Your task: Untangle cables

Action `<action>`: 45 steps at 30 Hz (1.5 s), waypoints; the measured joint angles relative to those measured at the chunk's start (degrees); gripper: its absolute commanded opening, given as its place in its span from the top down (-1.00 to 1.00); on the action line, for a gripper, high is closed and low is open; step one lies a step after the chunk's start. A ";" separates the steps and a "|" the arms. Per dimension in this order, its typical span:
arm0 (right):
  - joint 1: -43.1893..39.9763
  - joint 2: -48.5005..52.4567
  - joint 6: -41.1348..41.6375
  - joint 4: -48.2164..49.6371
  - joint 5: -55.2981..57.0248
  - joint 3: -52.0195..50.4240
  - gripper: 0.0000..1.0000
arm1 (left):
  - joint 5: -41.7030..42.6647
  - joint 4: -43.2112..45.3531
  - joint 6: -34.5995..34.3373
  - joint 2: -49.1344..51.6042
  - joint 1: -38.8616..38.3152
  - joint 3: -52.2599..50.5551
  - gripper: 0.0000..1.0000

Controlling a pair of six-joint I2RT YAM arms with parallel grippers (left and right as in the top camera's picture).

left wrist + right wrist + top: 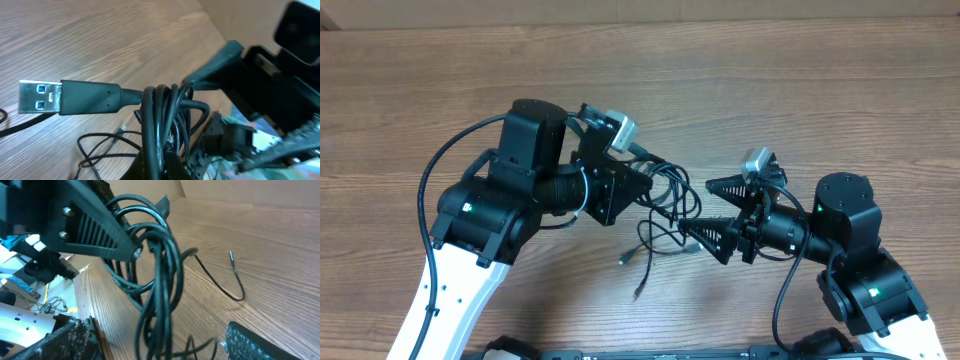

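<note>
The left gripper (636,190) is clenched on a bunch of the cables (670,203), held up near the middle of the wooden table (820,80). The right gripper (698,208) is released, jaws spread wide either side of the loops. It would do best to pinch one single strand and draw gently away. A USB plug (40,97) juts out, and loose tails (638,265) trailing below could snag.
</note>
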 measured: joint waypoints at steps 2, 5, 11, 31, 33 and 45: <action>0.02 0.00 -0.17 0.02 0.09 0.00 -0.53 | 1.11 0.00 0.46 0.00 0.00 0.00 0.91; 0.02 0.07 -0.44 -0.09 0.15 0.00 0.15 | 2.14 0.00 1.01 0.00 0.00 0.00 0.92; 0.02 1.86 -0.24 -0.39 -0.48 0.00 0.92 | 2.78 0.00 1.40 0.00 0.00 0.00 0.92; 0.02 3.43 -0.52 -2.67 -4.04 0.00 0.92 | -25.59 -0.46 -23.39 0.00 -0.48 0.00 0.92; 0.02 3.43 -0.55 -2.78 -4.04 0.00 0.92 | -26.36 -0.46 -24.57 0.00 -0.48 0.00 0.92; 0.02 3.48 -0.98 -3.89 -4.37 0.00 0.92 | -29.81 -1.38 -31.41 0.00 -0.48 0.00 0.92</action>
